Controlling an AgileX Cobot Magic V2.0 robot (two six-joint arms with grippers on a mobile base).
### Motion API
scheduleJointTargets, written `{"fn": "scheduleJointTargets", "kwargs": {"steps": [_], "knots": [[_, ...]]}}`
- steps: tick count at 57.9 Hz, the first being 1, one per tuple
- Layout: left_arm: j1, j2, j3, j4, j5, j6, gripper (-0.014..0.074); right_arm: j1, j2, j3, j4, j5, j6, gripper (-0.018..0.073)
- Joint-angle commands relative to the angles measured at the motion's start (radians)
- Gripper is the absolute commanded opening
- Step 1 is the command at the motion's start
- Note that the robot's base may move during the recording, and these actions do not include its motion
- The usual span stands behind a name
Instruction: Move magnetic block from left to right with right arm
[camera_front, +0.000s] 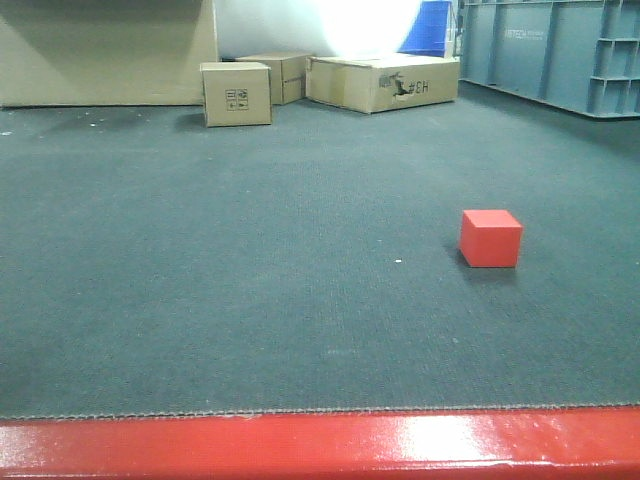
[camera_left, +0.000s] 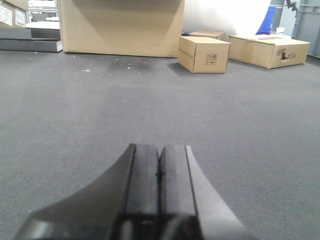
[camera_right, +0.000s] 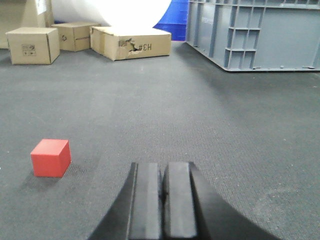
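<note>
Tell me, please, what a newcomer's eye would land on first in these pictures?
Most likely the small red magnetic block, alone on the dark grey carpet, right of centre in the front view and free of both grippers. Next, the brown cardboard boxes along the far edge and the big grey-blue crate at far right. The right gripper sits shut, the block ahead to its left.

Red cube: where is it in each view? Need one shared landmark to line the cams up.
Front view: red cube right of centre, alone on the grey mat.
Left wrist: not in view; only the shut left gripper and boxes.
Right wrist: cube at lower left, left of the shut right gripper, apart from it.
Shared landmark: the small printed box.
</note>
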Motion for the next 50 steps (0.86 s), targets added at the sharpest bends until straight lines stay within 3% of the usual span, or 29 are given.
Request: {"fn": "scheduleJointTargets", "kwargs": {"steps": [1,50], "knots": [[-0.007,-0.008,0.008,-0.005,-0.083,-0.007,-0.0126,-0.008,-0.021,0.005,0.005,-0.091,-0.009,0.0058],[-0.007,-0.008,0.008,-0.005,-0.083,-0.007,-0.0126,-0.008,-0.021,0.005,0.006,-0.076,-0.009,0.0058]]}}
